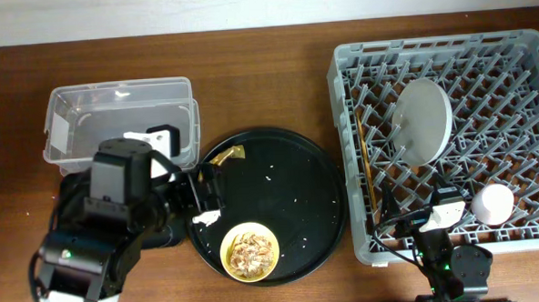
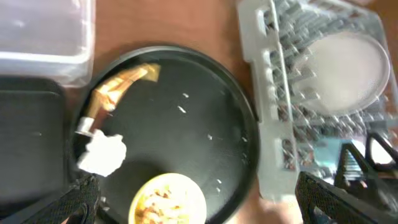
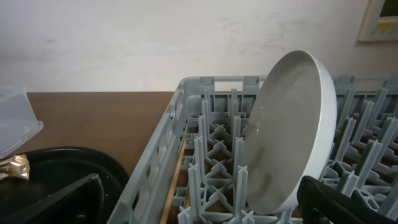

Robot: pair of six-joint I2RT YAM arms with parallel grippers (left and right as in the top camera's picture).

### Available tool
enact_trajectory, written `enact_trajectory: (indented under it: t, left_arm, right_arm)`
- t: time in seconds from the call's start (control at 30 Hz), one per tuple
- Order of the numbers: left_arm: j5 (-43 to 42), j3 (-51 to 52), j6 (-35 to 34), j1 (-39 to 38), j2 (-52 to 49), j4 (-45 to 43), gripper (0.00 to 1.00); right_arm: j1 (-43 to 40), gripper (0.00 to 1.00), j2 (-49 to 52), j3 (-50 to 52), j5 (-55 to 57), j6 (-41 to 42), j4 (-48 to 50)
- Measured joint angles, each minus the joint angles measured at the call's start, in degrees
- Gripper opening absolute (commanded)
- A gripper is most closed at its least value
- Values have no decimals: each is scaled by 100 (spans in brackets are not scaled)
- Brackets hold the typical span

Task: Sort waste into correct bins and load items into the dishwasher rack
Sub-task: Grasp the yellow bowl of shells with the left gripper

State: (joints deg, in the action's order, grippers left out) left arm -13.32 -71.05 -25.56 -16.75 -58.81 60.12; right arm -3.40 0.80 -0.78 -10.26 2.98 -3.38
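Note:
The yellow bowl (image 1: pixel 249 252) holds brownish food scraps and sits at the front of the round black tray (image 1: pixel 298 182). A white tissue (image 1: pixel 207 217) and a gold-brown wrapper (image 1: pixel 226 155) lie on the tray's left side. My left gripper (image 1: pixel 201 195) is open and empty above the tissue (image 2: pixel 102 154), with the bowl (image 2: pixel 168 199) between its fingers (image 2: pixel 199 208) in the left wrist view. The white plate (image 1: pixel 423 119) stands in the rack (image 1: pixel 456 243), and chopsticks (image 1: pixel 369 178) lie along its left wall. My right gripper (image 3: pixel 205 208) is open and empty over the rack's front left.
The clear tub (image 1: pixel 122 103) stands at the back left. The black rectangular tray (image 2: pixel 31 143) lies in front of it, hidden under my left arm in the overhead view. A pale cup (image 1: pixel 493 203) sits in the rack's front right. The blue cup is out of view.

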Motion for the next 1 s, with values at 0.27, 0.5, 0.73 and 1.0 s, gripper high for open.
enact_trajectory:
  t: [0.27, 0.5, 0.73, 1.0]
  left_arm:
    - [938, -7, -584, -2863, -2643, 590, 77]
    - [1401, -4, -2385, -3947, -4118, 321, 50]
    - [2190, 0, -2855, -3976, -4590, 118, 30]
    - [2345, 483, -2844, -3971, -4590, -446, 1]
  right_arm:
    - [0, 99, 0, 0, -2, 0, -2]
    - [0, 98, 0, 0, 0, 0, -2]
    - [0, 98, 0, 0, 0, 0, 0]
    - [0, 98, 0, 0, 0, 0, 0]
